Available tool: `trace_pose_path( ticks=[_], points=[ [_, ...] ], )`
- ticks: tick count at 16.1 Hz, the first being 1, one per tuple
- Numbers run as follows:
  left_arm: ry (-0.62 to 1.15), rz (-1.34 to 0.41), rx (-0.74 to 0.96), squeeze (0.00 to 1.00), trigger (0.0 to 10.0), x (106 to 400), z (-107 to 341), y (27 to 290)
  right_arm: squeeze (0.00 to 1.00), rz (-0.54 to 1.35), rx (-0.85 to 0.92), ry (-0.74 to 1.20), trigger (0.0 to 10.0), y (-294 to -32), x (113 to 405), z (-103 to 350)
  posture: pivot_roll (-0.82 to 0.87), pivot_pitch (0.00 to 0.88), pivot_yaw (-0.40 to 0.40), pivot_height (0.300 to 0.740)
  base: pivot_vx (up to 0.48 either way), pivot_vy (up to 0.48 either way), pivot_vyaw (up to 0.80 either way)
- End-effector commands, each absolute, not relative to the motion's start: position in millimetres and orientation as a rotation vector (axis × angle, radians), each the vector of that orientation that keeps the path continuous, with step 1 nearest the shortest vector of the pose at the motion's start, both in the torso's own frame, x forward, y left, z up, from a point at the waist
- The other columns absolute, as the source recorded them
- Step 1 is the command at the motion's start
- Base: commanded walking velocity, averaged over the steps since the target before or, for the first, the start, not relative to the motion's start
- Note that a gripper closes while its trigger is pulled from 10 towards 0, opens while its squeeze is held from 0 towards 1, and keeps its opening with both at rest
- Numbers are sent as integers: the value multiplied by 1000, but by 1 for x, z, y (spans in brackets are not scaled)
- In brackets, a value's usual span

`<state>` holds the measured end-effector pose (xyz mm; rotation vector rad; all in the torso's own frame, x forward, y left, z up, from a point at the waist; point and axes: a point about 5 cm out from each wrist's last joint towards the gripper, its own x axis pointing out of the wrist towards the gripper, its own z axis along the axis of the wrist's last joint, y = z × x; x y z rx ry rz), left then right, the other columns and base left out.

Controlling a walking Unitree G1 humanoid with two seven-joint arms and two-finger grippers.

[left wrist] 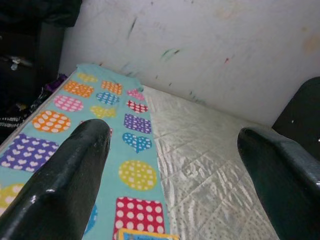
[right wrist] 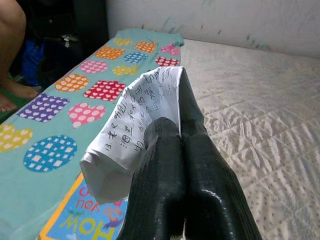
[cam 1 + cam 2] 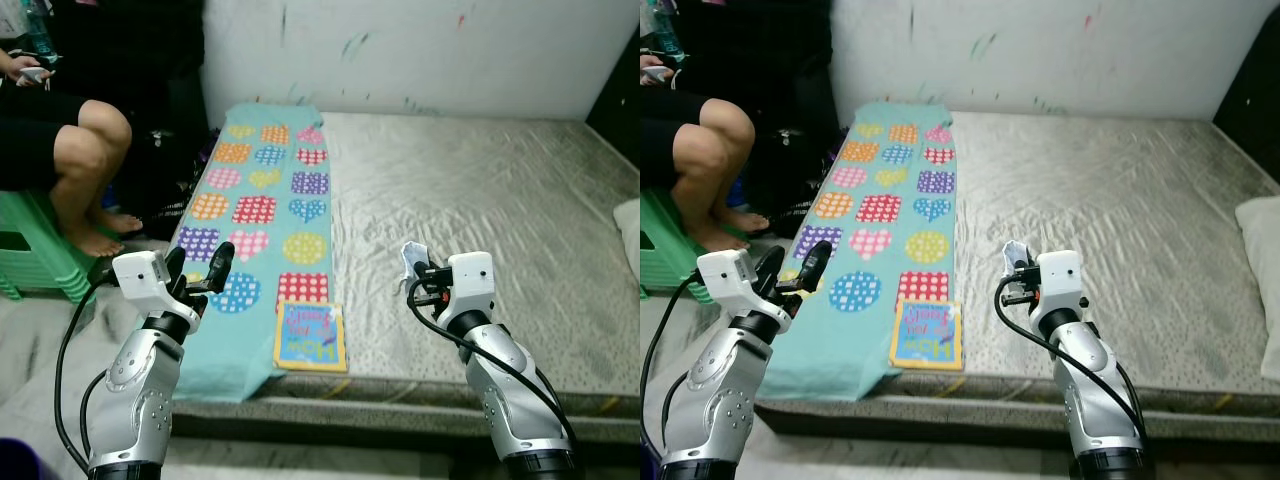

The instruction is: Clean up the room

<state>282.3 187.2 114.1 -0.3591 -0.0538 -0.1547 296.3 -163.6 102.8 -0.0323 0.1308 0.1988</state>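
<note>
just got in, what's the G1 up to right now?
It is standing at the foot of a bare grey mattress, tidying. The right end effector is shut on a crumpled white paper with handwriting, held above the mattress. The left end effector is open and holds nothing, hovering over the turquoise blanket with colourful dotted patches. A blue and yellow children's book lies at the blanket's near end. A person sits on a green stool to the robot's left.

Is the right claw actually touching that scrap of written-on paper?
Touching. In the right wrist view the right gripper has its two black fingers pressed together, with the handwritten paper pinched between them and folding out to one side.
</note>
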Motion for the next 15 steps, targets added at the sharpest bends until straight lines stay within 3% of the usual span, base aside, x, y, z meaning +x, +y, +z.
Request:
trace_pose_path(
  ticks=[1,7,15],
  points=[
    [-66,-170,-352,0,10000,283,117,186,0,189,-42,117,10000,-167,298,107,-83,1,-3,740,337,0,0],
    [-59,-169,-340,0,10000,283,116,186,0,194,-42,118,10000,-166,298,106,-81,0,-1,740,325,0,0],
    [-54,-148,-338,0,10000,285,116,189,0,184,-37,117,10000,-167,299,106,-81,6,0,740,0,0,0]
  ],
)
